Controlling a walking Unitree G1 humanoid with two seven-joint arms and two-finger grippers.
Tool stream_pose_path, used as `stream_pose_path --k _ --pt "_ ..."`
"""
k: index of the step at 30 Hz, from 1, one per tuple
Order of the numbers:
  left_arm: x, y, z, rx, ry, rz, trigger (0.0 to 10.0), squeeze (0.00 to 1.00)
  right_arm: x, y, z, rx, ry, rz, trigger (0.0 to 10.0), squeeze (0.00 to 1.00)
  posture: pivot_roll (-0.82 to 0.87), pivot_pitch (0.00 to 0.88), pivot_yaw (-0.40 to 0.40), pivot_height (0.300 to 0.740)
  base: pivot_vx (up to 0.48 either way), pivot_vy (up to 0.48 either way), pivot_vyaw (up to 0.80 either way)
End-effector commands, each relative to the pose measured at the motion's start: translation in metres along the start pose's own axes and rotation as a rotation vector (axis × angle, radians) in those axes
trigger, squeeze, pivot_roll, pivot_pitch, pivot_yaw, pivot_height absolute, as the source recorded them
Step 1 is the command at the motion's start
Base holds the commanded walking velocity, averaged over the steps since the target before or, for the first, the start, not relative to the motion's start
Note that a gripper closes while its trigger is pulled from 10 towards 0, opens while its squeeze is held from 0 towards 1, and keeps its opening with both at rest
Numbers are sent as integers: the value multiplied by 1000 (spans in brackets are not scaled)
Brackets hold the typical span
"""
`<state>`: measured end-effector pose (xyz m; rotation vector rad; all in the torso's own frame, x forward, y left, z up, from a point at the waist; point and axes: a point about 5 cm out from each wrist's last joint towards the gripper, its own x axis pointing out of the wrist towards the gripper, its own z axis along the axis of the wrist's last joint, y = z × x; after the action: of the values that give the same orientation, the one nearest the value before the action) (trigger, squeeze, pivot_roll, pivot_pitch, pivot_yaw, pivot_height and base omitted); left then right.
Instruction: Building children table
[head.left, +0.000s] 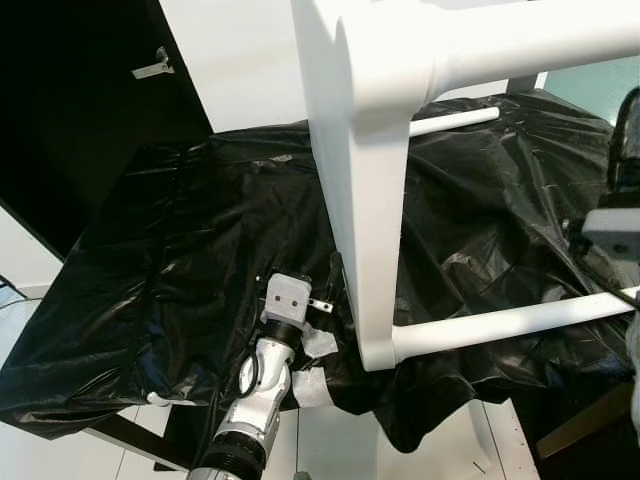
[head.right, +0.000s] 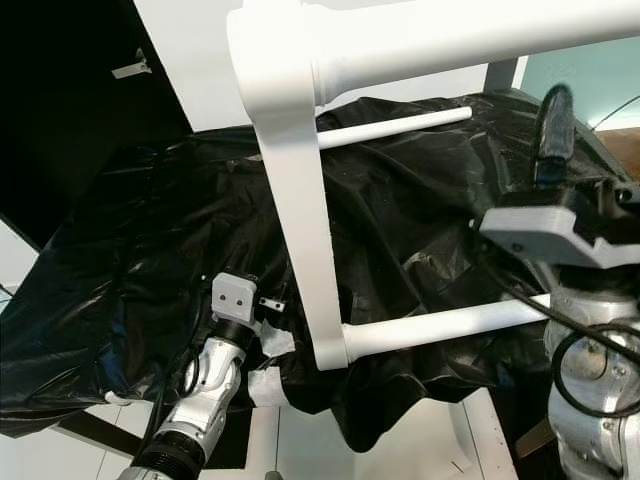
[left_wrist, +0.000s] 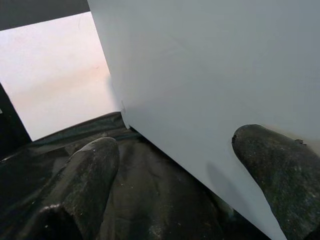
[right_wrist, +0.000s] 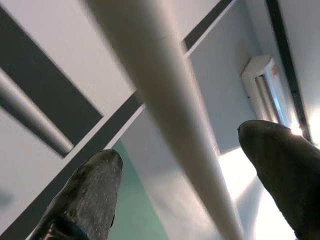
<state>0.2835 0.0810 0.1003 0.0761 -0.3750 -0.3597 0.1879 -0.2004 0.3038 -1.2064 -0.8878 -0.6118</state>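
The step called for steadying the white table frame (head.left: 365, 200) evenly from both sides on the black sheet (head.left: 180, 260). Nearest, the left gripper (left_wrist: 175, 165) sat wide open against the leg, gripping nothing. Farther out, the right gripper (right_wrist: 180, 185), also open, straddled a white rail (right_wrist: 165, 105).

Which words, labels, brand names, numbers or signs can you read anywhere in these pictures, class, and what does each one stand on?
None: no readable text in any view.
White table frame: plain, no label or number.
Black plastic sheet: unmarked.
Left hand and right hand: bare black fingers, no markings.
Small pale tag on the dark panel: too small to tell if it carries print.
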Motion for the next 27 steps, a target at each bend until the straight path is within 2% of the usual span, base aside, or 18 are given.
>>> stream_pose_path --k 1,5,8,13,16,22,25,27 --pt "0 -2 -2 8 2 -47 10000 0 5 -6 1 -14 -9 -16 10000 0 -9 0 129 740 0 0 0" --pt "0 -2 -2 8 2 -48 10000 0 10 -7 0 -11 -2 -17 10000 0 -11 0 131 740 0 0 0" --pt "0 -3 -2 8 2 -53 10000 0 29 -6 -5 2 33 26 10000 0 -13 0 129 740 0 0 0" --pt "-1 -4 -2 7 3 -53 10000 0 37 -4 -7 12 45 47 10000 0 -10 0 126 740 0 0 0" --pt "-2 -4 -3 6 6 -47 10000 0 52 -7 -5 21 33 39 10000 0 -4 0 116 740 0 0 0" --pt "-3 -5 -4 4 7 -40 10000 0 60 -9 -8 16 54 44 10000 0 0 0 106 740 0 0 0" --pt "-4 -7 -5 0 10 -31 10000 0 76 -9 -11 -1 62 77 10000 0 -2 0 96 740 0 0 0" --pt "-5 -8 -5 -1 10 -31 10000 0 79 -10 -11 -2 64 83 10000 0 -1 0 93 740 0 0 0"
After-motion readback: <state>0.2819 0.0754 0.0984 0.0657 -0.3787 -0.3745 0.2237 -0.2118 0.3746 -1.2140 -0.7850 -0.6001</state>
